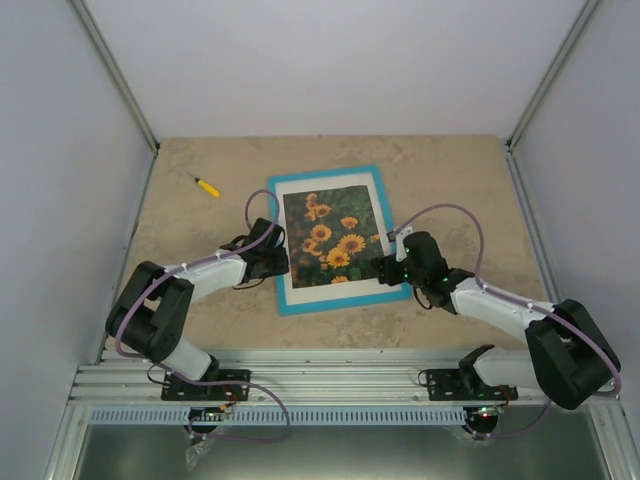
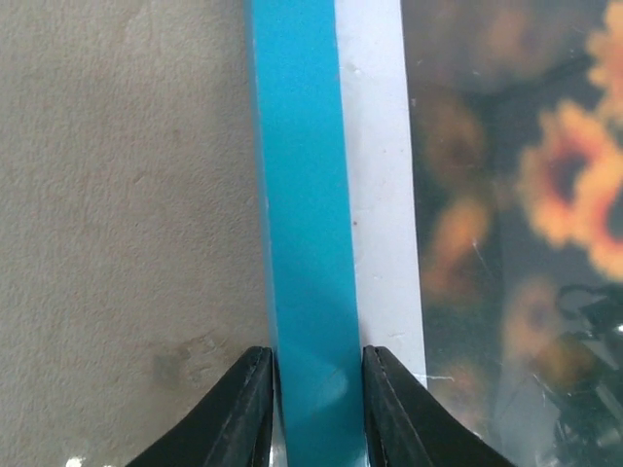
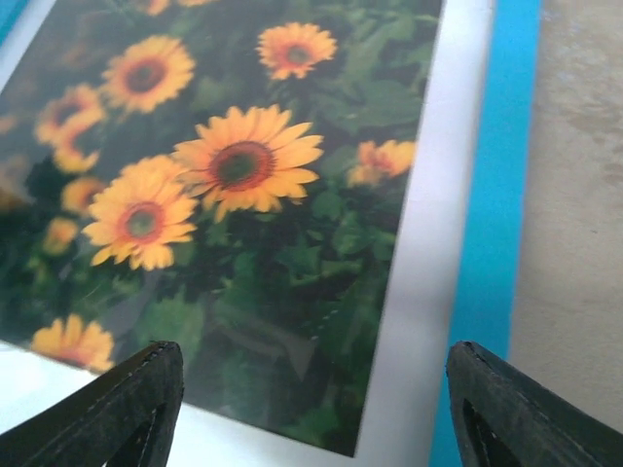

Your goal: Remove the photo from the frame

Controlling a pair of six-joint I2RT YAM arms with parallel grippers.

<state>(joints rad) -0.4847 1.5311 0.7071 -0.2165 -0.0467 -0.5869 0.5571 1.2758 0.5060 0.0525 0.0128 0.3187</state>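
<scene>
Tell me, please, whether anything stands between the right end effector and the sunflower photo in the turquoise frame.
Seemingly yes: reflections suggest a clear glossy pane covers the rectangular sunflower photo, which lies face up in the thin turquoise rectangular frame. Nothing else shows below the open right end effector.

Beige table with frame, perhaps a screwdriver

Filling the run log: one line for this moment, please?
left gripper: astride frame border | right gripper: open above photo | photo: in frame, face up
</scene>
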